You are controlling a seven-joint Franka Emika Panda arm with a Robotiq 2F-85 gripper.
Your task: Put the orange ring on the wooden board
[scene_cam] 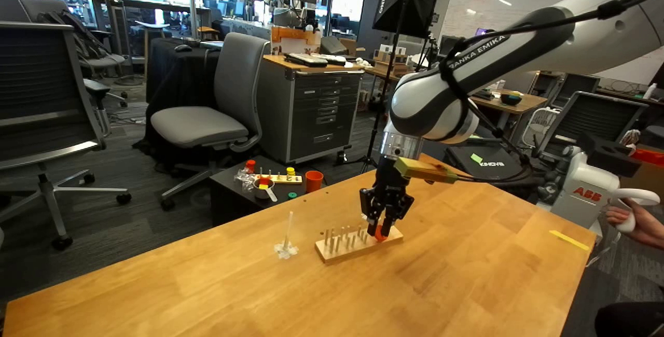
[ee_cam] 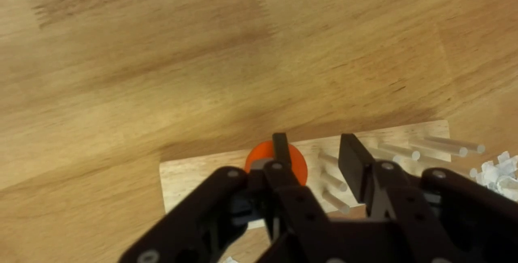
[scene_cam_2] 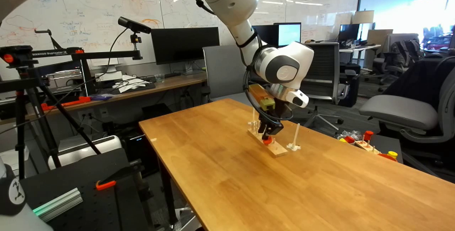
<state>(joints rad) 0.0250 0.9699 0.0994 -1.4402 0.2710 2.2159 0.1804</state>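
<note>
orange ring (ee_cam: 298,165): sat on the wooden board (ee_cam: 194,176), beside pegs (ee_cam: 334,182); seating hidden | tool (ee_cam: 313,138): jaws stood parted, grasping nothing, one over the ring | step: probably needed gentle, level pressing, then lifting straight off the board

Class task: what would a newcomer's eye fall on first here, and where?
Most likely the big white robot arm, spanning the upper right of an exterior view, with a hand holding a white device at the right edge below. In the wrist view, the orange ring stands out against the pale wooden board, partly behind the gripper.
</note>
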